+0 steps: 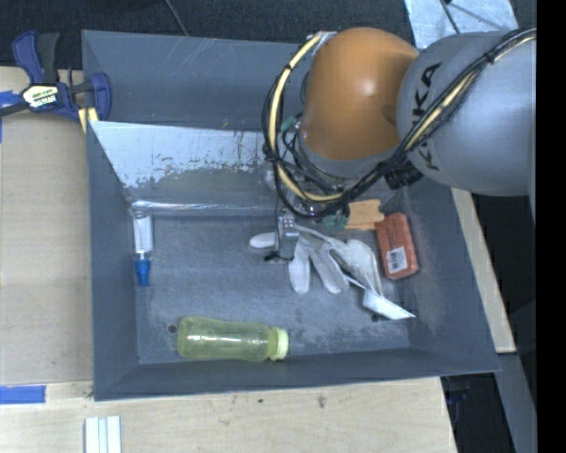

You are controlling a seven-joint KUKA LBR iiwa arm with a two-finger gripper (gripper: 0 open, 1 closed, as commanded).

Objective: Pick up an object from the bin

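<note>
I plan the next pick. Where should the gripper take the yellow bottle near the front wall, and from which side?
Probably the middle of the bottle, from straight above, closing across its width: it lies on its side, lengthwise along the bin wall, nothing touching it.

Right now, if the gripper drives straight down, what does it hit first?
Probably the white plastic piece at the left edge of the white utensil heap, directly beneath the gripper. Depth is unclear; it could just miss onto the bin floor.
</note>
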